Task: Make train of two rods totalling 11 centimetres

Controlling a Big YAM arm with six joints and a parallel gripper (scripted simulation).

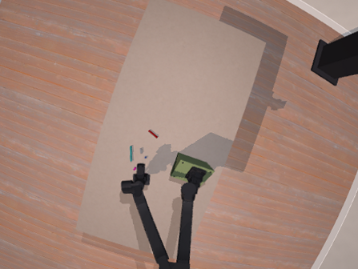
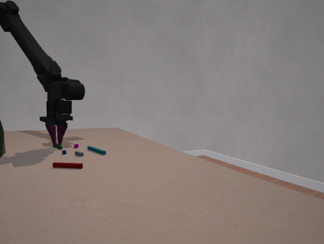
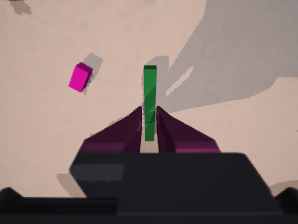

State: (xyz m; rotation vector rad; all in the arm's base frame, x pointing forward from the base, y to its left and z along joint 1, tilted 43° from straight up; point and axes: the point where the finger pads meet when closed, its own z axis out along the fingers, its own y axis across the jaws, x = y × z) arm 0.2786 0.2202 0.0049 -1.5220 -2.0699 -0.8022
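Jaws drawn in narrowly astride the green rod, which lies flat on the tabletop; cannot tell whether both sides press it. Rod probably light and stiff, perhaps slippery; a mid-length hold should limit swivel. Beyond, grey rod, its likely partner, offers less to hold.

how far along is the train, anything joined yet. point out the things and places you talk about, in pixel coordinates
Nothing is joined: the rods lie scattered. The gripper [image 1: 140, 171] [image 2: 57, 146] [image 3: 149, 111] has its fingers either side of the green rod [image 2: 59, 146] [image 3: 150, 85]; whether they grip it, I can't tell. Left, likely: line it up end to end with the grey rod [image 1: 142, 150] [image 2: 79, 154], others apart, then let go.
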